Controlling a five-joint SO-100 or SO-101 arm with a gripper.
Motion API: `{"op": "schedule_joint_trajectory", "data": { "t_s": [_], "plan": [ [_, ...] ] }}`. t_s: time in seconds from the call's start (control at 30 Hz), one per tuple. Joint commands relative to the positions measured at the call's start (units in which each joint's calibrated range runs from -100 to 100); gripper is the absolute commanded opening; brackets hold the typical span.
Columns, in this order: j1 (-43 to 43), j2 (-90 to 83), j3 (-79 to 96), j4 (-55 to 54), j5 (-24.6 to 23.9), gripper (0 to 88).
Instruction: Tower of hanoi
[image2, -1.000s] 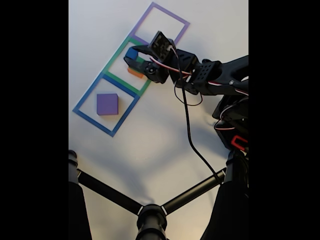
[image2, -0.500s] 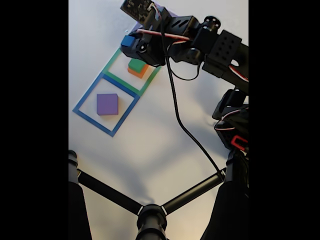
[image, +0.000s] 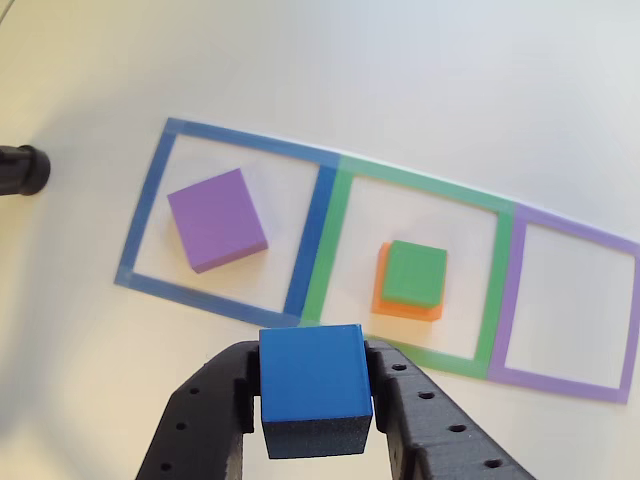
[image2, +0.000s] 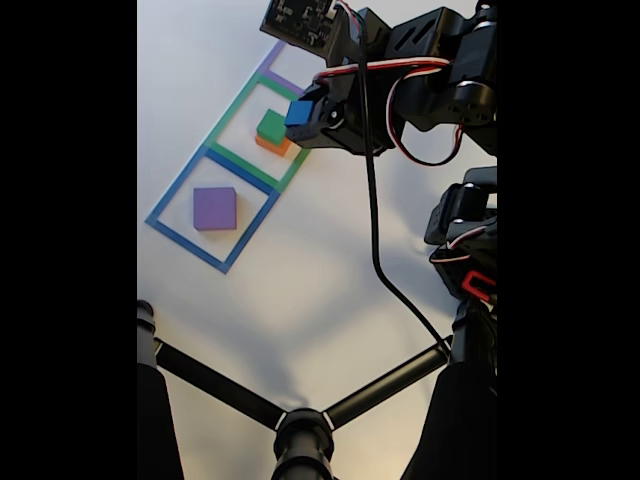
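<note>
- Above the counter (image: 330, 60), gripper (image: 316, 400) clamps blue cube (image: 314, 386) by opposite flat sides.
- Cube looks light, rigid (matte, probably grippy).
- Green block (image: 415, 272) sits on orange (image: 384, 296).

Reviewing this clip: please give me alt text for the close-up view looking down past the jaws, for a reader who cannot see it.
The gripper holds a blue cube between its black jaws above a white table. Below lie three taped squares in a row: a purple block in the blue one, a green block stacked on an orange block in the green one, nothing in the purple one.
</note>
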Motion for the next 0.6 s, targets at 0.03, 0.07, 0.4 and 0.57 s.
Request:
{"op": "schedule_joint_trajectory", "data": {
  "t_s": [0.03, 0.07, 0.4, 0.57],
  "plan": [
    [-3.2, -1.8, -2.4, 1.1, 0.0, 2.6],
    [-3.3, -1.8, -1.1, 0.7, 0.0, 2.6],
    [-4.4, -5.4, 31.2, -31.9, 0.0, 2.5],
    [-6.5, -4.2, 45.9, -53.9, 0.0, 2.5]
  ]
}}
